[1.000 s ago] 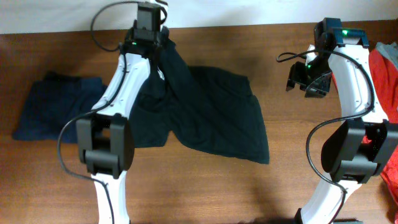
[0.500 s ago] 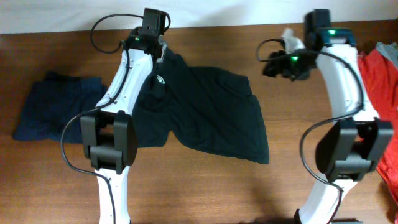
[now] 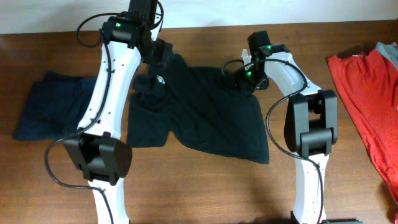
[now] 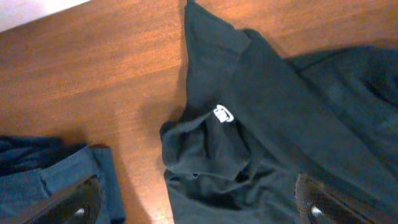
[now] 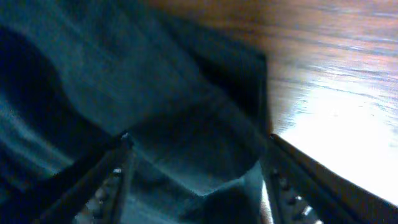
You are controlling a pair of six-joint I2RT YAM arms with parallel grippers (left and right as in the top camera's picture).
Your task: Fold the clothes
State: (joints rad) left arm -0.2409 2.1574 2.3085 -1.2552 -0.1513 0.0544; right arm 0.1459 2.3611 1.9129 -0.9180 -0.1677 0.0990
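The black T-shirt [image 3: 205, 115] lies rumpled in the middle of the table, its small white logo [image 3: 160, 79] near the upper left. In the left wrist view the logo [image 4: 222, 115] sits beside a bunched fold. My left gripper [image 3: 158, 53] hovers over the shirt's upper left part, and its wrist view shows the gripper [image 4: 196, 210] wide open with nothing held. My right gripper [image 3: 240, 77] is at the shirt's upper right edge. There the gripper [image 5: 199, 186] is open, its fingers astride a fold of the black fabric [image 5: 186, 143].
A navy garment [image 3: 53, 112] lies folded at the left, also seen as navy cloth [image 4: 46, 177] in the left wrist view. A red garment [image 3: 367, 93] is spread at the right edge. Bare wood [image 3: 205, 186] runs along the table's front.
My left gripper has opened, let go of the shirt's upper left part and lifted away. My right arm has swung left from the table's right side down onto the shirt's upper right edge.
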